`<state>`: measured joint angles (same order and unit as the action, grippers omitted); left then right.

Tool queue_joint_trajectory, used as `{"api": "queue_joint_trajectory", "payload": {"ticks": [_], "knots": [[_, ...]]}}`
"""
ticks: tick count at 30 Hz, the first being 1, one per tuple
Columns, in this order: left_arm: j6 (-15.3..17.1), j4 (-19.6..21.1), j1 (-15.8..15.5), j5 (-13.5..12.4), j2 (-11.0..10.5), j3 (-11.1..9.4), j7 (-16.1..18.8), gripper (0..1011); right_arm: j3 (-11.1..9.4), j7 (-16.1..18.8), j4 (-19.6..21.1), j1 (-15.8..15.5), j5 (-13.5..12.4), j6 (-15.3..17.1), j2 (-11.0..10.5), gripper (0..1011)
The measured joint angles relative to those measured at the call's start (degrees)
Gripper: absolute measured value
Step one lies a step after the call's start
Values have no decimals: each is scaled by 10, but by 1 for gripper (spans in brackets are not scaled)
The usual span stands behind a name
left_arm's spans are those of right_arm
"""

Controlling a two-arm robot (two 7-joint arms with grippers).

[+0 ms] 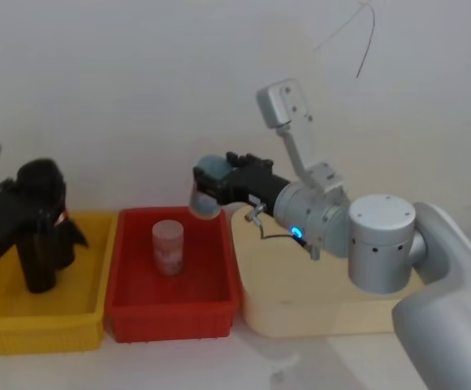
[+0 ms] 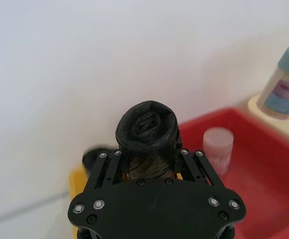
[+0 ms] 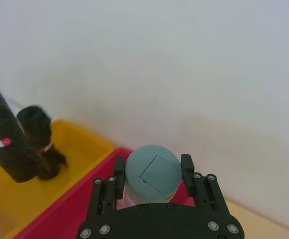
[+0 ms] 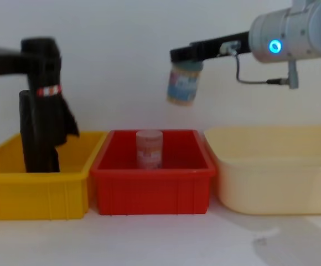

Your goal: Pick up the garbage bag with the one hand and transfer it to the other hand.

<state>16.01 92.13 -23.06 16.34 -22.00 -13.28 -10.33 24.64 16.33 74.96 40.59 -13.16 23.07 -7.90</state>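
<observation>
Tall black rolled plastic garbage bag is gripped by left gripper fingers; pick-up judged done, handover next. Right gripper fingers are occupied by blue-lidded jar, to be released first.

Open air lies above the red bin, between the left gripper holding the garbage bag and the right gripper holding a blue-lidded jar. 1 small jar stands inside; 1 black roll occupies the yellow bin.

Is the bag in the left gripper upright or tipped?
Upright: the bag hangs vertical in the left gripper, flared end down.
</observation>
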Motion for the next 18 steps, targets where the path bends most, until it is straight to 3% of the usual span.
{"api": "queue_joint_trajectory", "payload": {"ticks": [6,18], "knots": [[-17,-17,-46,-14,10,-20,-21,435,-25,-23,1,7,-1,6,0,661],[-57,-108,-137,-12,50,-59,-88,435,-61,-69,-17,6,13,35,-12,661]]}}
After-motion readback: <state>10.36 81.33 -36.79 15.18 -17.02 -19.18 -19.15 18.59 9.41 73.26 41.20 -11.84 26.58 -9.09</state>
